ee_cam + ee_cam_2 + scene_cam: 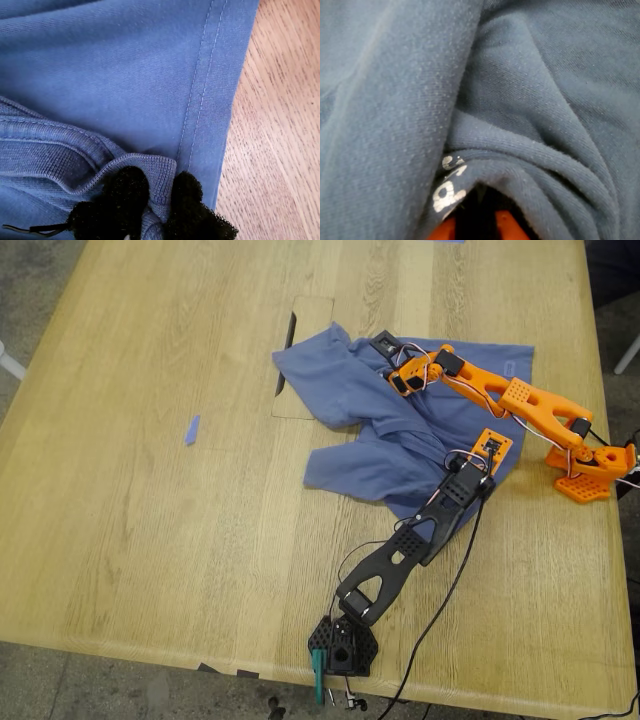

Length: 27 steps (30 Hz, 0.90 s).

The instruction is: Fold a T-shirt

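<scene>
- The T-shirt lies crumpled and partly bunched on the bench, toward the exterior view's right, with folds running across its middle.
- The first tool, on the black arm, reaches from its base at the near bench edge up to the shirt's border on the exterior view's right.
- In the first wrist view, its two black fingers are pressed together on a ribbed fold of the cloth, pinching it, beside a double-stitched hem that lies along bare wood.
- The second tool, on the orange arm, stretches low over the shirt from its base at the exterior view's right and rests on the far part of the cloth.
- In the second wrist view, cloth with a bit of white print bulges over the orange tips; whether they are spread or closed cannot be told.
- A rectangular hatch in the bench is partly covered by the shirt's far corner.
- A small blue strip lies well apart on the exterior view's left.
- A black cable trails from the black arm to the near edge.
</scene>
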### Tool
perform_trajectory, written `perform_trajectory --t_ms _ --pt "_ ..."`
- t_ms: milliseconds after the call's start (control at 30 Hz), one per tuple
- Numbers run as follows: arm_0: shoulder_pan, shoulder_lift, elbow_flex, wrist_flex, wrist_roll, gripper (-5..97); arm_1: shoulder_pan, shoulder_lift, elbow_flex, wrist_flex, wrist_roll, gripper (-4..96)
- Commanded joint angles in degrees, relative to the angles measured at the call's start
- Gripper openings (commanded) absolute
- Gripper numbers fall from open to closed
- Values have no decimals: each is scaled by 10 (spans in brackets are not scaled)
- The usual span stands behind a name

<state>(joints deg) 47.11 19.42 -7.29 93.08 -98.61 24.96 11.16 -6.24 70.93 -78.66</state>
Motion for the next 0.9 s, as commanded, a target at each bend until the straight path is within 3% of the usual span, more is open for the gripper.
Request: perform_trajectory --t_ms 0,100,367,467,867 --pt "134 12 -3 -5 -8 1 26 18 -4 6 6 -1" --pt "136 8 -3 -4 -3 47 26 20 -4 11 6 -1" --pt "92 -53 -114 68 17 390 25 28 -4 26 6 -1" --pt "68 -40 -114 89 25 471 24 32 -4 32 6 -1" --pt "-13 -14 -113 98 71 591 18 47 -4 47 6 -1"
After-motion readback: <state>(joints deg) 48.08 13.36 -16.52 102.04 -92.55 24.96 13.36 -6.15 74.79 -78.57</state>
